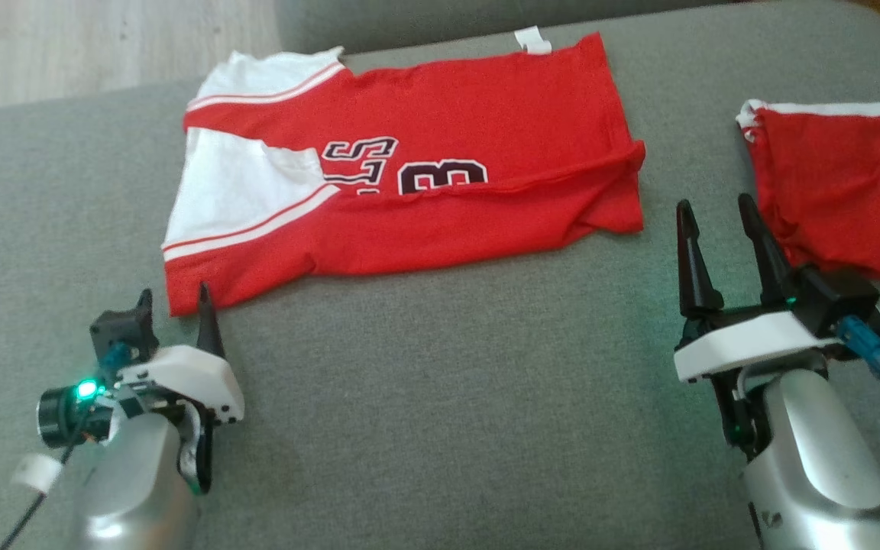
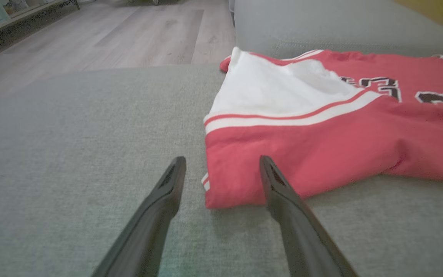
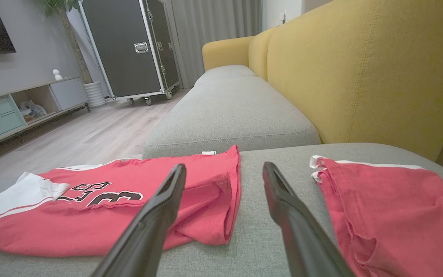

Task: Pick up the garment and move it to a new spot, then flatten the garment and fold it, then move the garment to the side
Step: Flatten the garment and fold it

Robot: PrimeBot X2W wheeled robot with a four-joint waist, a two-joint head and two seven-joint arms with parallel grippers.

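The red-and-white jersey [image 1: 409, 191] lies partly folded on the grey sofa cushion [image 1: 440, 397]. Its near left corner is just ahead of the left gripper [image 1: 174, 292]. The right gripper [image 1: 715, 202] hovers between the jersey's right edge and the red shorts [image 1: 837, 191]. Both sets of jaws are released and empty. Expect light, limp fabric that drapes and slides. Pinch the near corners or hem, taking both layers. Mid-panel grips would probably bunch the cloth.

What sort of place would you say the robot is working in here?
Most likely a home living room: a grey and yellow sofa, a low cabinet along the wall, and a wood floor.
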